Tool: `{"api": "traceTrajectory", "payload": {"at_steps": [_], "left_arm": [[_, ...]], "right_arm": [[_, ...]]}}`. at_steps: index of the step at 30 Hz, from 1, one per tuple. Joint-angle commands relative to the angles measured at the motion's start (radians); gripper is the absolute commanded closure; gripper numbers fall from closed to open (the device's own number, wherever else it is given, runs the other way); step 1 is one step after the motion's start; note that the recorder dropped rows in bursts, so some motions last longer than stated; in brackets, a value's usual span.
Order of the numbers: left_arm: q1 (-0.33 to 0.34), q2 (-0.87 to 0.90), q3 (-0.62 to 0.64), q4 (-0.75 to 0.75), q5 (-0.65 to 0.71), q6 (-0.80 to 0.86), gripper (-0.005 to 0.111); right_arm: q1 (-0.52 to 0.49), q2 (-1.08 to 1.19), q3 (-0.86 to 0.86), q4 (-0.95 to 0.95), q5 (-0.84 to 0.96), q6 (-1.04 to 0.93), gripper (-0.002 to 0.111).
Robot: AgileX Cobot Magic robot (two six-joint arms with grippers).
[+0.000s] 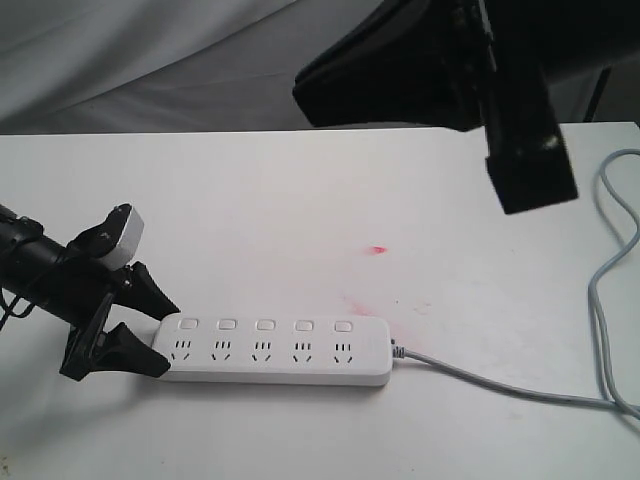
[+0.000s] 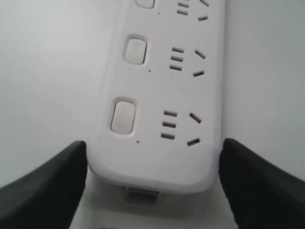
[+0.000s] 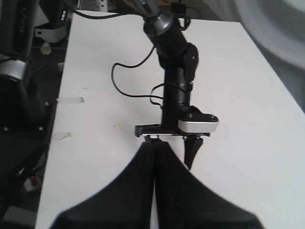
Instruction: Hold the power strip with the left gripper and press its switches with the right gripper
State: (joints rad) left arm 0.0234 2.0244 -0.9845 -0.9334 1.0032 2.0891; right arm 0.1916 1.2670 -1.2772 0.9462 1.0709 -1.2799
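The white power strip [image 1: 275,350] lies flat near the table's front edge, its grey cable [image 1: 500,385] running off to the right. Five switches [image 1: 264,325] line its far side. My left gripper [image 1: 172,340] straddles the strip's left end, one finger on each long side, touching the edges. The left wrist view shows that end of the power strip [image 2: 157,157] pinched in my left gripper [image 2: 153,143], with the end switch [image 2: 123,117] just beyond. My right gripper [image 1: 532,175] hangs high above the table, shut and empty. In its own view the right gripper [image 3: 153,145] hides the strip.
The cable [image 1: 610,260] loops along the table's right edge. Faint red marks [image 1: 377,249] stain the white table [image 1: 300,200] behind the strip. The left arm [image 3: 174,71] stretches across the table in the right wrist view, with dark equipment past the table's edge.
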Motion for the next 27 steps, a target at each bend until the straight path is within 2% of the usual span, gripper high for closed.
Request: {"api": "traceTrajectory", "payload": {"at_steps": [1,5,8,13,20,22,27], "left_arm": [[-0.005,0.001,-0.004,0.000,-0.010,0.006,0.084],[-0.005,0.001,-0.004,0.000,-0.010,0.006,0.084],[-0.005,0.001,-0.004,0.000,-0.010,0.006,0.084],[-0.005,0.001,-0.004,0.000,-0.010,0.006,0.084],[-0.005,0.001,-0.004,0.000,-0.010,0.006,0.084],[-0.005,0.001,-0.004,0.000,-0.010,0.006,0.084],[-0.005,0.001,-0.004,0.000,-0.010,0.006,0.084]], "right_arm": [[-0.004,-0.006,0.002,0.020,0.084,0.094,0.108],[-0.004,-0.006,0.002,-0.030,0.042,0.156,0.108],[-0.004,-0.006,0.002,-0.044,-0.101,0.225,0.108],[-0.004,-0.027,-0.049,-0.131,-0.209,0.273,0.108],[-0.004,-0.171,-0.116,-0.498,-0.325,0.571,0.108],[-0.004,-0.209,-0.109,-0.668,-0.325,0.752,0.108],[-0.029,-0.329,0.027,-0.946,-0.418,1.062,0.108]]}}
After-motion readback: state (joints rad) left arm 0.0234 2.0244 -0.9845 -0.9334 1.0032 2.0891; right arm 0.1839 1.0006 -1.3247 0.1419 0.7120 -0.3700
